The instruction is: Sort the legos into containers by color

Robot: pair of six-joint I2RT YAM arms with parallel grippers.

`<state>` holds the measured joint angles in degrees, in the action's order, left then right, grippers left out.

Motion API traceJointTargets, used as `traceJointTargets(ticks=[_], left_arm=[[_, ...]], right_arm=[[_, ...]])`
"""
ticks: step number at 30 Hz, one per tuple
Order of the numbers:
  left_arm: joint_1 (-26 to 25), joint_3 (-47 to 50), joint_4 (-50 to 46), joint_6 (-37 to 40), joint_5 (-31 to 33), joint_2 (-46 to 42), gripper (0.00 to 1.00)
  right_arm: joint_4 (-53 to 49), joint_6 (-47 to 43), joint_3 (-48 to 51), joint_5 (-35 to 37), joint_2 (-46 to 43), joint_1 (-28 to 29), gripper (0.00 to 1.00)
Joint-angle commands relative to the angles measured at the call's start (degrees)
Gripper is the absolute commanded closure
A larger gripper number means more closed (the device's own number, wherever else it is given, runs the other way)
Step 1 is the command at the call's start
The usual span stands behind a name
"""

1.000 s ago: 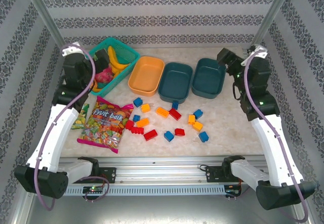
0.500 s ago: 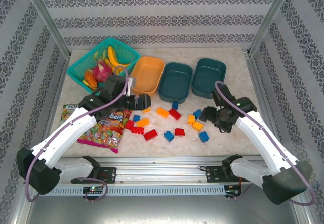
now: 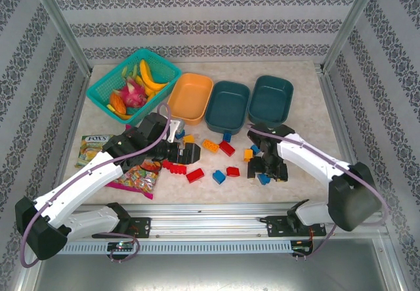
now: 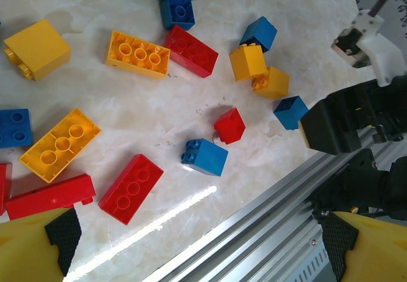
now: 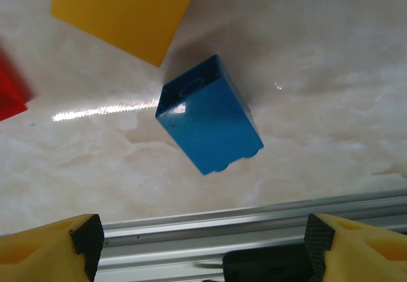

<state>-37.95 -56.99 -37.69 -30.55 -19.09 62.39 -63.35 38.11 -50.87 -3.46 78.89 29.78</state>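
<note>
Fingers of right gripper [image 5: 202,231]: spread, empty; blue lego [image 5: 210,123] lying ahead, between them. Fingers of left gripper [image 4: 198,234]: spread wide, empty; red lego [image 4: 130,188] lying ahead, between them.

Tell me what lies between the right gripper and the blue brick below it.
Only bare tabletop, in the right wrist view; the blue brick sits ahead of the open right gripper.

Left arm [image 3: 85,179] stretched forward and inward. Left claw [image 3: 190,153] held well above the table, jaws spread wide, nothing between its fingers [image 4: 38,247]. Right arm [image 3: 308,158] folded in toward centre, wrist pitched down. Right claw [image 3: 266,170] points downward, jaws apart, gripping nothing. The two claws are well apart.
</note>
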Motion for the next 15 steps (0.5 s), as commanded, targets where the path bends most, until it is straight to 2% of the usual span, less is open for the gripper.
traceJointTargets(ticks=[1,5,9,15], left_arm=[[-0.91,0.25,-0.06,-1.2,1.26,-0.52,0.0],[-0.89,0.06,0.57,-1.66,1.66,-0.35,0.0],[-0.89,-0.39,0.99,-1.84,1.56,0.26,0.0],[-0.89,-1.06,1.43,-1.97,1.67,0.77,0.0]], right_arm=[[1.9,-1.89,0.86,2.02,3.05,0.19,0.16],[3.44,-3.45,0.11,2.56,8.04,-0.74,0.22],[4.32,-5.04,-0.54,3.66,10.81,-2.95,0.35],[5.78,-6.72,-1.16,1.27,12.54,-5.78,0.43]])
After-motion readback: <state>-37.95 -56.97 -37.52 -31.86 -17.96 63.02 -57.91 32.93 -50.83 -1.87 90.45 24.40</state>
